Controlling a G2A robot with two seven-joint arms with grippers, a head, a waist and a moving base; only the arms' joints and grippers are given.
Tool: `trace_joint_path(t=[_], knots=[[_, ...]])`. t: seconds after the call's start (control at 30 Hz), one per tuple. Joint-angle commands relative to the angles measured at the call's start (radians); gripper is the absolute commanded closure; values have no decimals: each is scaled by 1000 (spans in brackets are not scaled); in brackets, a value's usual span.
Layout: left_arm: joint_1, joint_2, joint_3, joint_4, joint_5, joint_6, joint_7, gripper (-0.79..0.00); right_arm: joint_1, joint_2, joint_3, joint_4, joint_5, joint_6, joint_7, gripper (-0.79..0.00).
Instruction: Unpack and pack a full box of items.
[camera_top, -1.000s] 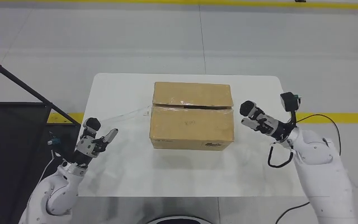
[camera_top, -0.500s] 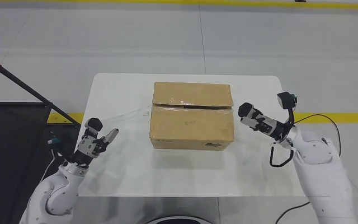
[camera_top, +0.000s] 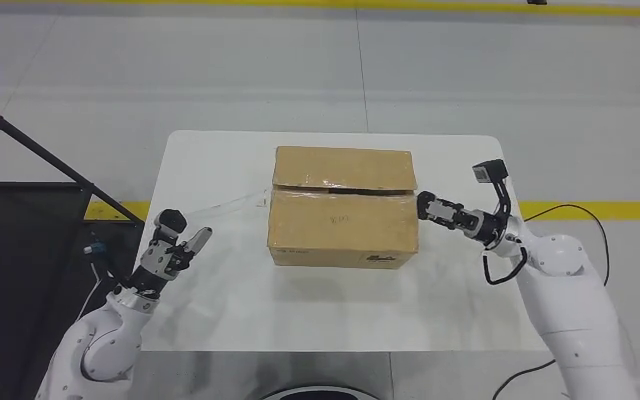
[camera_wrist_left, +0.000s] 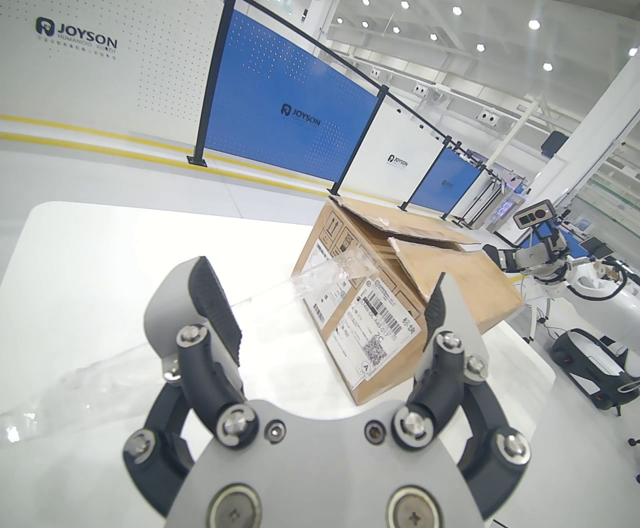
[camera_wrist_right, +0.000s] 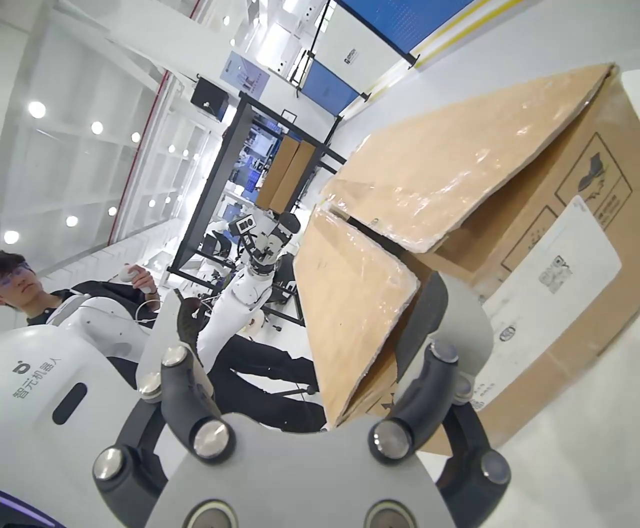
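A brown cardboard box (camera_top: 343, 205) stands mid-table, its two top flaps slit along the seam and slightly raised. A loose strip of clear tape (camera_top: 225, 207) trails from its left end toward my left gripper (camera_top: 185, 243), which hovers open over the table's left edge, holding nothing. In the left wrist view the tape (camera_wrist_left: 150, 350) runs past the left gripper (camera_wrist_left: 320, 277) without being pinched. My right gripper (camera_top: 425, 208) is at the box's right end. In the right wrist view it (camera_wrist_right: 305, 320) is open, straddling the corner of the near flap (camera_wrist_right: 350, 300), with one finger (camera_wrist_right: 440, 310) against the box's side.
The white table (camera_top: 300, 310) has free room in front of the box and behind it. A black frame (camera_top: 40, 240) stands just off the table's left side. A dark cable (camera_top: 575, 210) loops by the right arm.
My right gripper has moved left, from off the box's right end up to its flap corner, with the wrist turning. The left arm has hardly shifted.
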Motion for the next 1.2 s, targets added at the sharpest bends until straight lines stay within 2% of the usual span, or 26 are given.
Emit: trace_joint_path(t=[0.0,0.1,0.3,0.47,0.57,0.73,0.9,1.17], knots=[[-2,0,0,-2,-4,-4,-4,-785,9,-3,-11,10,47,-9,29,-785],[-1,0,5,-10,-11,-12,-5,-785,18,-4,-18,13,135,-12,65,-785],[-2,0,14,-21,-42,-28,-13,-785,-27,14,-1,-135,314,52,129,-785],[0,1,26,-44,-28,-43,-24,-785,-76,37,28,-251,358,136,213,-785],[-1,1,36,-55,-19,-49,-33,-785,-96,47,30,-295,347,185,262,-785],[-11,3,61,-69,51,-52,-69,-785,-115,71,-21,-363,188,215,292,-785],[-14,4,112,-80,190,-59,-90,-785,-117,107,-110,-395,66,172,249,-785],[-40,8,185,-44,316,-84,-134,-785,-81,174,-232,-411,25,73,150,-785]])
